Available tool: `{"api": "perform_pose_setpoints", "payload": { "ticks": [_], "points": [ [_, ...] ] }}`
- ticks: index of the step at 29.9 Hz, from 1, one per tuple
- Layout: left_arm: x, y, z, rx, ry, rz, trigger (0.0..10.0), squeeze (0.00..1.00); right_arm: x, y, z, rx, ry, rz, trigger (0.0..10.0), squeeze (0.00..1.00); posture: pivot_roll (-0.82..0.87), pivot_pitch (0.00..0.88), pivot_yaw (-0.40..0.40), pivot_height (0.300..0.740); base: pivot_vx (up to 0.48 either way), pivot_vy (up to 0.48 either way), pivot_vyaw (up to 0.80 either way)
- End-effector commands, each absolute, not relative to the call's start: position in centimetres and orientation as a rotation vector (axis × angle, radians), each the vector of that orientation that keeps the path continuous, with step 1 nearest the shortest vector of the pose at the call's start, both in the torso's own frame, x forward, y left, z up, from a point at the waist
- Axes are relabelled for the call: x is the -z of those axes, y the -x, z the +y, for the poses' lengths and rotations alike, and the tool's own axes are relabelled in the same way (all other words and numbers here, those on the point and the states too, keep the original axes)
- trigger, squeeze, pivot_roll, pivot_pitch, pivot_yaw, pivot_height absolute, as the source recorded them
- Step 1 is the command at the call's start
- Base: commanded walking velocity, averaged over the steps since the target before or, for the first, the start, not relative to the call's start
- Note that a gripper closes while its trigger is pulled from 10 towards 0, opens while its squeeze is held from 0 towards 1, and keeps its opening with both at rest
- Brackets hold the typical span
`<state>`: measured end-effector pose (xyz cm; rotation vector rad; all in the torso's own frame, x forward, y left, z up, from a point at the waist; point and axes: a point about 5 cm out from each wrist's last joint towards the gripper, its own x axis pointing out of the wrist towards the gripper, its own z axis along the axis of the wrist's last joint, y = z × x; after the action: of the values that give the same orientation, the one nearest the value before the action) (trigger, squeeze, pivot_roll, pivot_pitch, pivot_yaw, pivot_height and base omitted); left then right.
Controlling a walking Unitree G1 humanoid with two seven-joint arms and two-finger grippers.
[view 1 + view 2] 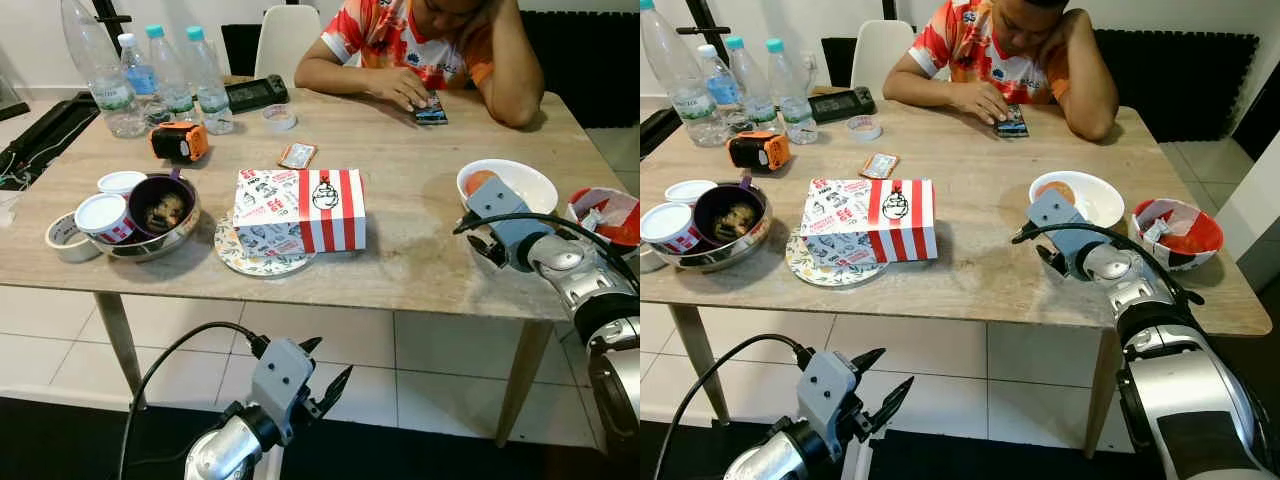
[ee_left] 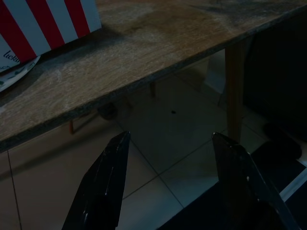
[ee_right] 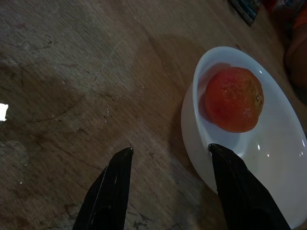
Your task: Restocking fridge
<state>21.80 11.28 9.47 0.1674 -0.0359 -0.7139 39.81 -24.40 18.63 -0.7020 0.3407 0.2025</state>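
1. Below the near edge of the pale wooden table (image 1: 420,270), the left gripper (image 1: 328,385) hangs over the white tiled floor (image 1: 60,340) with its two black fingers spread wide and holding nothing; open floor lies beneath the tabletop between the slim wooden legs.
2. At the table's near right edge, the right gripper (image 3: 168,187) hovers low over the bare wood, fingers parted and empty, one finger at the rim of the round white ceramic bowl (image 3: 288,191).
3. One orange, dimpled round fruit (image 3: 233,98) lies inside that white bowl.
4. One red-and-white paper bowl (image 1: 1180,235) sits just beside it, close to the right edge.
5. One red-and-white striped cardboard box (image 1: 300,210) rests on a round patterned paper plate (image 1: 250,262) mid-table, with clear wood between it and the white bowl.
6. At left, a shiny steel bowl (image 1: 150,245) holds a dark round cup (image 1: 162,205); two white-lidded tubs (image 1: 103,215) and a tape roll (image 1: 66,238) crowd it.
7. Farther back stand four clear plastic bottles (image 1: 165,75), an orange-and-black device (image 1: 180,142) and a small foil sachet (image 1: 297,155).
8. At the far edge, a person in a bright patterned shirt (image 1: 400,40) leans over a phone (image 1: 432,108).
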Motion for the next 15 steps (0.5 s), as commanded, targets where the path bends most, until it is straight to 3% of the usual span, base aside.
{"api": "perform_pose_setpoints", "payload": {
  "ticks": [1, 2, 3, 4, 5, 6, 7, 8, 12, 13, 15],
  "points": [
    [-9.24, -21.41, 11.47, 0.718, -0.182, -0.008, 10.0, 0.00, -18.62, -39.83, -24.34, -0.206, 0.672, 0.355, 10.0, 0.00, 0.02, 0.182, -0.016, 0.740, 0.000, 0.000, 0.00],
    [-9.24, -21.41, 11.47, 0.718, -0.182, -0.008, 10.0, 0.00, -18.62, -39.83, -24.34, -0.206, 0.672, 0.355, 10.0, 0.00, 0.02, 0.182, -0.016, 0.740, 0.000, 0.000, 0.00],
    [-9.31, -21.40, 11.42, 0.715, -0.180, -0.008, 10.0, 0.00, -18.64, -39.82, -24.35, -0.210, 0.665, 0.359, 8.6, 0.00, 0.02, 0.182, -0.016, 0.740, 0.000, 0.000, 0.00],
    [-9.43, -21.42, 11.33, 0.714, -0.179, -0.007, 10.0, 0.00, -18.68, -39.83, -24.40, -0.208, 0.660, 0.361, 5.8, 0.00, 0.02, 0.182, -0.016, 0.740, 0.000, 0.000, 0.00],
    [-9.43, -21.42, 11.33, 0.714, -0.179, -0.007, 10.0, 0.00, -18.68, -39.83, -24.40, -0.208, 0.660, 0.361, 5.8, 0.00, 0.02, 0.182, -0.016, 0.740, 0.000, 0.000, 0.00],
    [-9.51, -21.39, 11.19, 0.715, -0.174, -0.008, 10.0, 0.00, -18.66, -39.82, -24.40, -0.212, 0.664, 0.365, 1.6, 0.00, 0.02, 0.174, -0.016, 0.740, 0.000, 0.000, 0.00],
    [-9.56, -21.37, 11.08, 0.716, -0.170, -0.008, 10.0, 0.00, -18.65, -39.81, -24.39, -0.214, 0.668, 0.368, 1.6, 0.00, 0.02, 0.174, -0.016, 0.740, 0.000, 0.000, 0.00],
    [-9.56, -21.26, 10.93, 0.723, -0.177, -0.008, 10.0, 0.00, -18.65, -39.80, -24.39, -0.219, 0.671, 0.371, 0.0, 0.00, 0.02, 0.161, -0.018, 0.740, 0.000, 0.000, 0.00],
    [-9.51, -21.05, 10.75, 0.725, -0.168, -0.002, 10.0, 0.00, -18.64, -39.80, -24.39, -0.225, 0.692, 0.378, 0.0, 0.00, 0.02, 0.157, -0.019, 0.740, 0.000, 0.000, 0.00],
    [-9.55, -21.01, 10.69, 0.727, -0.166, -0.001, 10.0, 0.00, -18.62, -39.80, -24.32, -0.237, 0.714, 0.383, 10.0, 0.00, 0.02, 0.155, -0.023, 0.740, 0.000, 0.000, 0.00],
    [-9.69, -21.01, 10.60, 0.729, -0.175, -0.004, 10.0, 0.00, -18.69, -39.82, -24.25, -0.252, 0.760, 0.392, 10.0, 0.00, 0.02, 0.157, -0.029, 0.740, 0.000, 0.000, 0.00]
  ]
}}
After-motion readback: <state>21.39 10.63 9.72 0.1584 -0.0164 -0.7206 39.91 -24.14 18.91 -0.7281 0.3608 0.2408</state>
